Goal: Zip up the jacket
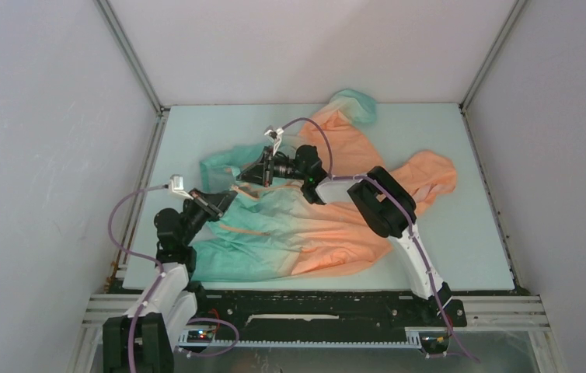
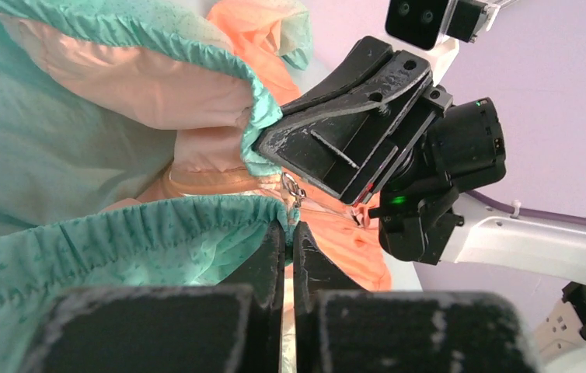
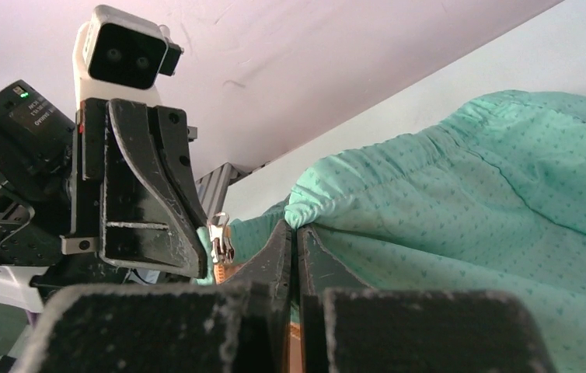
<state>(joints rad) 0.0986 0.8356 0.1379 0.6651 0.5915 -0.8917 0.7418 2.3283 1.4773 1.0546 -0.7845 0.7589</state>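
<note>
The jacket [image 1: 313, 225] lies spread on the pale table, its teal hem at the left and its orange hood at the right. My left gripper [image 1: 224, 200] is shut on one edge of the teal hem [image 2: 158, 225], seen close in the left wrist view [image 2: 290, 227]. My right gripper [image 1: 249, 174] is shut on the other hem edge [image 3: 445, 171], seen close in the right wrist view [image 3: 293, 228]. The two grippers face each other a short way apart, hem corners lifted. The small metal zip slider [image 2: 294, 188] hangs between them and also shows in the right wrist view [image 3: 220, 242].
White walls enclose the table [image 1: 476, 249] on three sides, with metal frame rails [image 1: 138, 194] along its edges. One sleeve [image 1: 348, 116] reaches toward the back wall. Purple cables [image 1: 119, 225] loop beside both arms. The right arm's elbow [image 1: 383, 202] hangs over the jacket's orange part.
</note>
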